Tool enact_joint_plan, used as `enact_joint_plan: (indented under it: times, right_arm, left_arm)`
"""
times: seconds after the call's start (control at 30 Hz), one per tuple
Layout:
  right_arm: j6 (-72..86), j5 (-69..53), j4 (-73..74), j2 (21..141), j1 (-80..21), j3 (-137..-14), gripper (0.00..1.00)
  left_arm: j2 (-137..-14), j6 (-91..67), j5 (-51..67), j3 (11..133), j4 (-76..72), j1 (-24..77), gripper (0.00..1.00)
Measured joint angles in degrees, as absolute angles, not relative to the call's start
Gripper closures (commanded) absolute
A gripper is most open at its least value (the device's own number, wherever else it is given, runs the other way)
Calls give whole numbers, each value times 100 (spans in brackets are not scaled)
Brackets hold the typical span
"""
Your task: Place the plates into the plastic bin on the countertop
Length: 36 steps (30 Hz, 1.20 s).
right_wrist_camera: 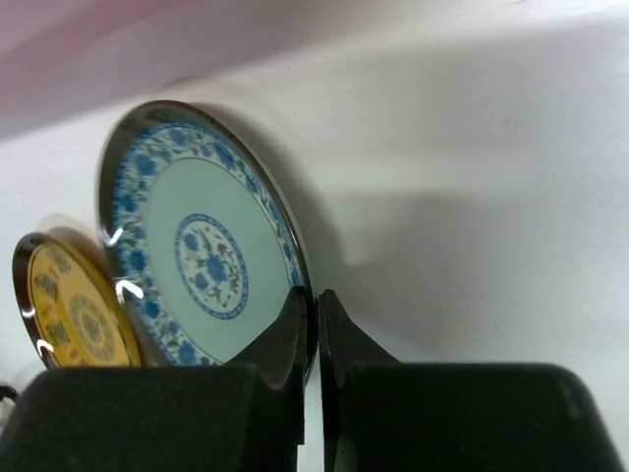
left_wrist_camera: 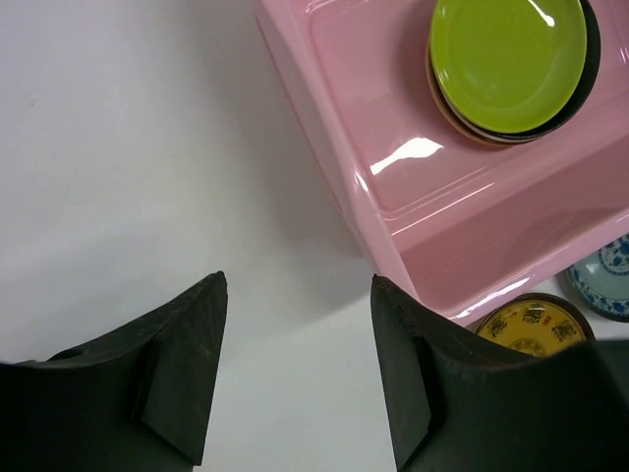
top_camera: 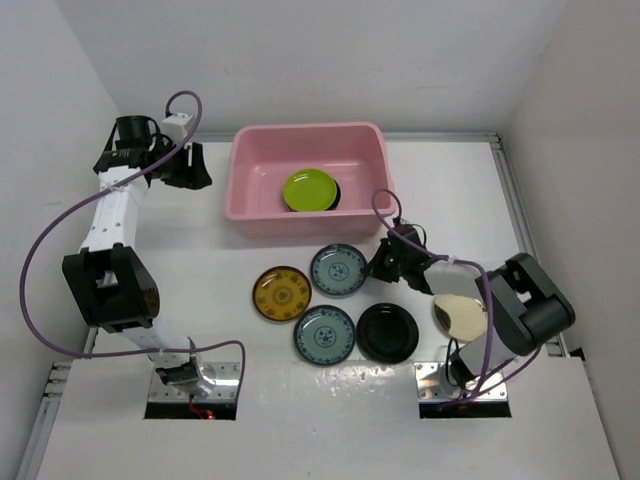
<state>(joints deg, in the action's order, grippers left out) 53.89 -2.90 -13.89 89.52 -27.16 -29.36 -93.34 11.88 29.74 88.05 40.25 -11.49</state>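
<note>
Although it lies just in front of the pink bin [top_camera: 300, 222], the blue-grey plate [right_wrist_camera: 201, 261] is not in it — its right rim is pinched between the right fingers [right_wrist_camera: 290, 339], which are closed tight on that edge. Whether the plate has left the white surface [top_camera: 300, 430] we cannot tell. Just beside it to the left sits a yellow-brown plate [top_camera: 282, 293]. Nearer the arms we see a second blue-grey plate [top_camera: 325, 334] and a glossy black plate [top_camera: 387, 332] side by side. Inside the bin a lime green plate [top_camera: 309, 189] tops a small stack. Off the bin's left end, the left fingers [left_wrist_camera: 201, 334] hover spread wide over the surface — holding nothing.
</note>
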Motion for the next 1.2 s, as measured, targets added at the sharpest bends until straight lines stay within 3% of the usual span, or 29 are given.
enact_joint_plan:
  times: [0.3, 0.67, 0.9, 1.2]
  right_arm:
    - [4466, 102, 497, 7234, -2714, -3186, 100]
    - [3675, -1044, 1977, 6796, -2714, -5422, 100]
    - [3771, -1347, 1435, 7994, -2425, -6973, 100]
    - [3909, -1262, 1074, 11212, -2043, -9251, 100]
  left_arm:
    - [-9334, 1201, 3022, 8757, 4034, -1127, 37]
    - [-9334, 1199, 3028, 8757, 4023, -1125, 37]
    - [-9334, 1199, 2989, 8757, 4025, -1125, 37]
    - [-9461, 1199, 2856, 8794, 4029, -1125, 37]
